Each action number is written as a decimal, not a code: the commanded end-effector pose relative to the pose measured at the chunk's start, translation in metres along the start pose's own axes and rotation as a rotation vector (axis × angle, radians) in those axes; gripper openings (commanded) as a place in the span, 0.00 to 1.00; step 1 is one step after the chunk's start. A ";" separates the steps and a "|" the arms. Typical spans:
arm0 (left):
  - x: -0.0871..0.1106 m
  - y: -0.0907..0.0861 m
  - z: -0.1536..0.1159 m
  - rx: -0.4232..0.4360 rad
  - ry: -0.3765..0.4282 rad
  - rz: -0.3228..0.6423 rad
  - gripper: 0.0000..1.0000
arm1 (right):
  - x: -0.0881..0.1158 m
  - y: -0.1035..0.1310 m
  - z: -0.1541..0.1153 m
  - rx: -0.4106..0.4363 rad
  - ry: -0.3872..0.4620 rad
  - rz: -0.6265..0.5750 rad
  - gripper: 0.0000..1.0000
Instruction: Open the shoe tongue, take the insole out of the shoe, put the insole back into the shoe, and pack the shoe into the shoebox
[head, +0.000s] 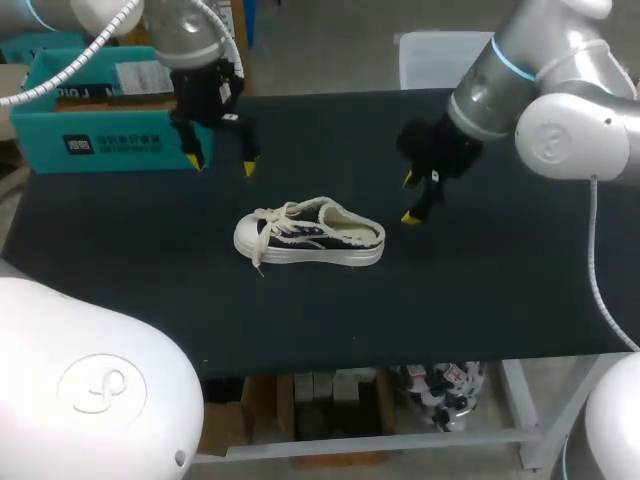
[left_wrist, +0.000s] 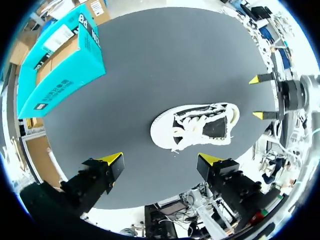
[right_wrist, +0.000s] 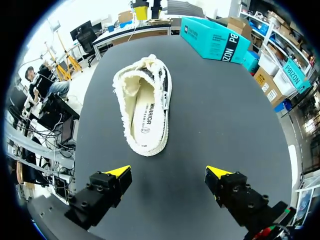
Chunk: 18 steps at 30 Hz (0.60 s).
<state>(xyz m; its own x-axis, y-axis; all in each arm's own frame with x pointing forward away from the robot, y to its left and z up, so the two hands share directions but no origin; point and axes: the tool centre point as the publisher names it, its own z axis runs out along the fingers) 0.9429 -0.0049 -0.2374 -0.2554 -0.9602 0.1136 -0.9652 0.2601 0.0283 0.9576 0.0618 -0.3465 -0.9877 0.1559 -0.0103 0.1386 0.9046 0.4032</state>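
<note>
The left gripper (head: 222, 163) is hanging over the black table (head: 480, 300) with its two yellow-tipped fingers spread wide and nothing between them. The shoe (left_wrist: 196, 124) is lying ahead of those fingers, apart from both tips, with its toe end the nearer part. The right gripper (right_wrist: 170, 171) is likewise standing open and holding nothing, hovering just behind the shoe's heel. From its own wrist the shoe is stretching straight away ahead of the fingers, heel nearest and toe farthest. In the left wrist view this gripper is showing beyond the heel, its tips apart. The shoe is resting upright on its sole between the two grippers, touching neither. It is a white low sneaker with dark side panels and a frayed cream collar. Its white laces (head: 262, 225) are trailing loosely over the toe end and down toward the table. The pale insole (right_wrist: 145, 120) is sitting inside the shoe, showing through the wide opening. The teal shoebox (head: 95, 125) is standing beyond the left gripper, off to its outer side and well apart from the shoe, with brown showing inside its teal walls.
</note>
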 end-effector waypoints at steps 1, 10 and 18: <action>0.005 0.000 0.006 -0.021 -0.013 -0.065 1.00 | 0.013 -0.008 0.018 -0.060 -0.038 0.030 1.00; 0.005 0.002 0.003 -0.046 -0.134 0.030 1.00 | 0.018 -0.008 0.022 -0.044 -0.019 0.043 1.00; 0.024 0.011 0.018 -0.014 -0.076 -0.145 1.00 | 0.026 -0.004 0.038 -0.066 -0.026 0.029 1.00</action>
<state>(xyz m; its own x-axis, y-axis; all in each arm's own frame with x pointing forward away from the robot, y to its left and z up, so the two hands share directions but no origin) 0.9310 -0.0230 -0.2421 -0.1702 -0.9854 0.0105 -0.9822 0.1705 0.0795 0.9380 0.0737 -0.3706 -0.9816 0.1906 -0.0080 0.1659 0.8736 0.4574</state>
